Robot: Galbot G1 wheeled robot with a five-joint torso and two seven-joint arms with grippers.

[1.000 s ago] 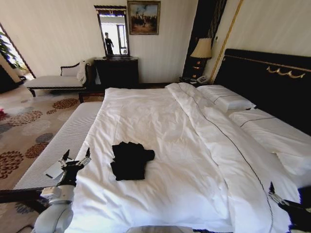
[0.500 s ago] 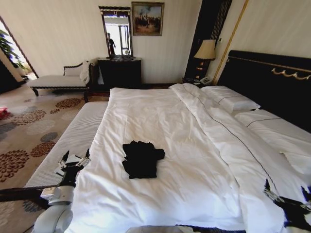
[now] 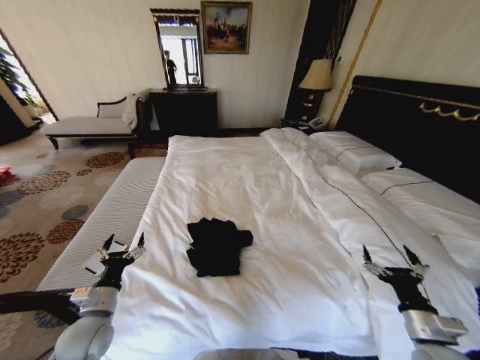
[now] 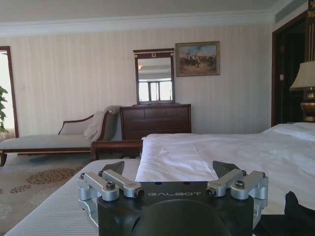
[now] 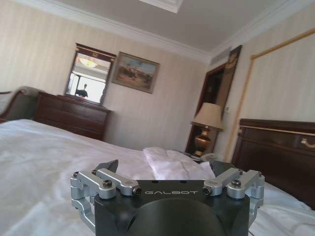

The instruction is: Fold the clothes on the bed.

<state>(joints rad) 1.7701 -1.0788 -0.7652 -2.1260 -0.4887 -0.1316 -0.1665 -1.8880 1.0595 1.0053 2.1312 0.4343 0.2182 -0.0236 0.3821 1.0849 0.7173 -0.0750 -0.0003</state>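
Left gripper (image 3: 124,245): raised at the near left edge of the bed, fingers spread wide, holding nothing. Right gripper (image 3: 390,259): raised over the near right side, fingers likewise spread, empty.

Between them, well apart from both, the small black soft-fabric T-shirt (image 3: 218,246) lies in a crumpled heap on the white duvet (image 3: 247,187) of the large dark-framed double bed (image 3: 420,127).

Judged step: approach; folding not yet begun. The next move calls for both grippers to reach inward and down to the garment, then spread it flat before any fold.
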